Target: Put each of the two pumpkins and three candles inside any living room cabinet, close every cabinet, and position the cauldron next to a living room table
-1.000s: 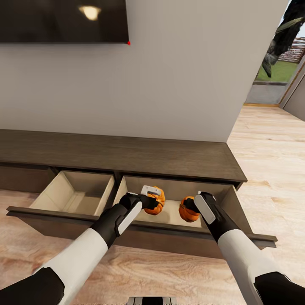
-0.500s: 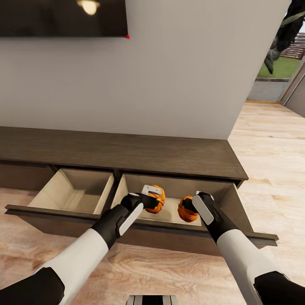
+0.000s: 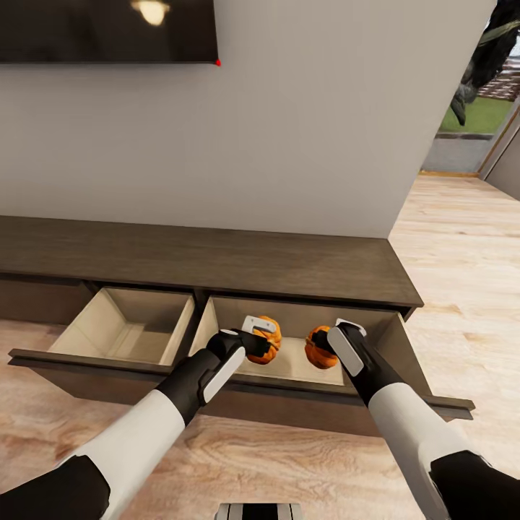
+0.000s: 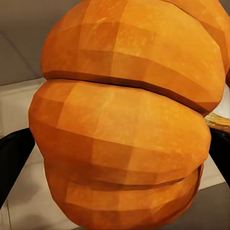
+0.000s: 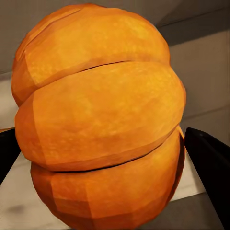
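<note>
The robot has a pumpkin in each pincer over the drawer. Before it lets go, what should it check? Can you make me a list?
1. Left pincer is gripping its pumpkin: ok; black fingers flank it.
2. Right pincer is gripping the other pumpkin: ok.
3. The right-hand drawer of the cabinet is open: ok.
4. Both pumpkins are over the pale drawer inside, not its front edge: ok.
5. The pumpkins are low enough to drop softly: cannot tell.
6. The candles are already stored: cannot tell.
</note>
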